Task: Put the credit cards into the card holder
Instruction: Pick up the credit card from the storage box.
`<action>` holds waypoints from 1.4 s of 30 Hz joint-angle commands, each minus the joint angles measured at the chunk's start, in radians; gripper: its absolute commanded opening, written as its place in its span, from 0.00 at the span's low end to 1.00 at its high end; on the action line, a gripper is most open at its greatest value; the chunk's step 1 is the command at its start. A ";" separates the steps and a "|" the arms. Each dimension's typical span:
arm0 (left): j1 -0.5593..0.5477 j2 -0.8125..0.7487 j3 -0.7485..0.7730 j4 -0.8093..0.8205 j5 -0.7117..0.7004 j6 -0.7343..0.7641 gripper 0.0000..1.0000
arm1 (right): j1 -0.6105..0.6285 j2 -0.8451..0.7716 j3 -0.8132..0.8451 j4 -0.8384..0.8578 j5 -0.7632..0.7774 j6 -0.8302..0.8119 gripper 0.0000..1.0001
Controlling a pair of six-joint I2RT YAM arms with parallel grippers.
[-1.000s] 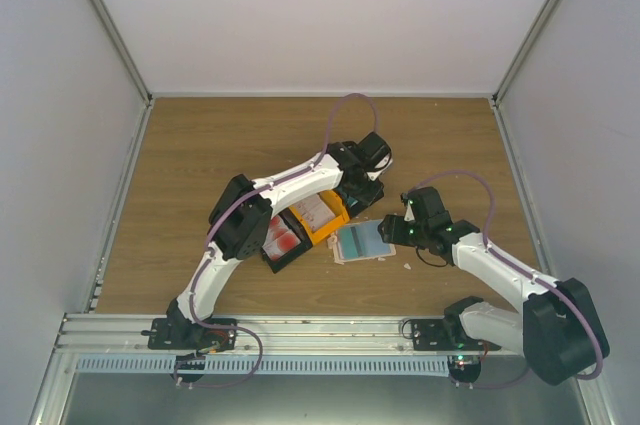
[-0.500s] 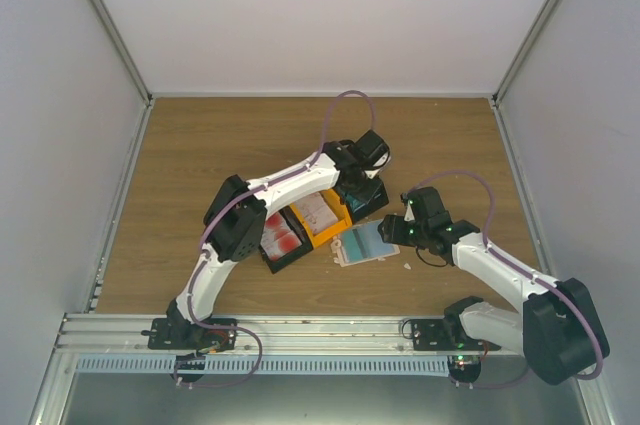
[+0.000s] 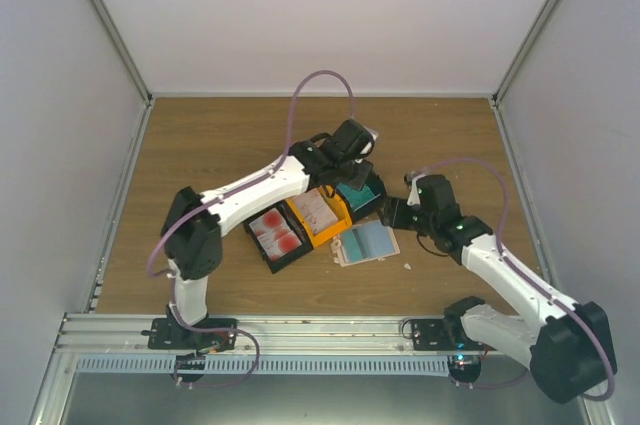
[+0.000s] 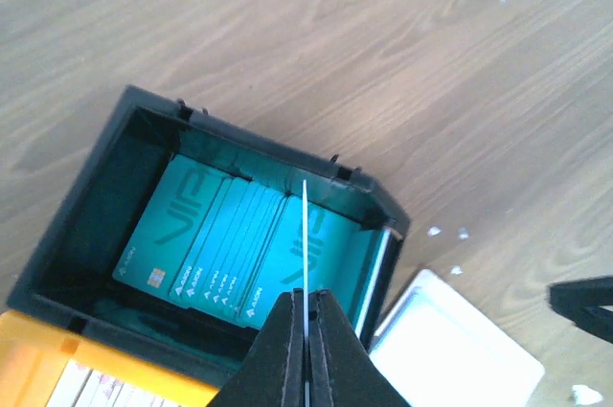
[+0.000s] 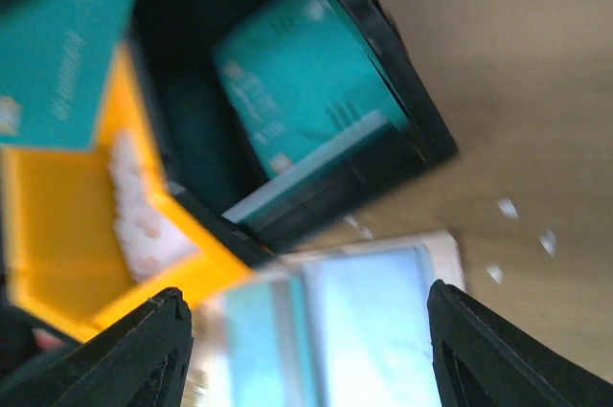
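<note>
My left gripper (image 3: pixel 350 183) (image 4: pixel 306 300) is shut on a teal-green credit card (image 4: pixel 305 235), seen edge-on and held upright over a black tray (image 4: pixel 115 177) with several more teal cards (image 4: pixel 206 235). The held card also shows at the top left of the right wrist view (image 5: pixel 67 43). The card holder (image 3: pixel 368 242) lies open on the table just right of the trays, pale blue pockets up; it also shows in the left wrist view (image 4: pixel 460 354). My right gripper (image 3: pixel 393 213) (image 5: pixel 306 340) is open and empty, hovering above the card holder (image 5: pixel 374 302).
Three joined trays sit mid-table: a black one with red-blotched white cards (image 3: pixel 278 235), an orange one with pale cards (image 3: pixel 318 213) and the black one with teal cards (image 3: pixel 362 195). Small white scraps (image 3: pixel 407 266) lie on the wood near the holder.
My left gripper has risen a little with the teal card and its elbow has swung left. My right gripper has moved slightly back, toward the teal tray.
</note>
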 commanded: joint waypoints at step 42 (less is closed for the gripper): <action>0.110 -0.676 -0.663 0.391 0.219 -0.289 0.64 | -0.011 -0.226 0.100 0.182 -0.337 0.069 0.00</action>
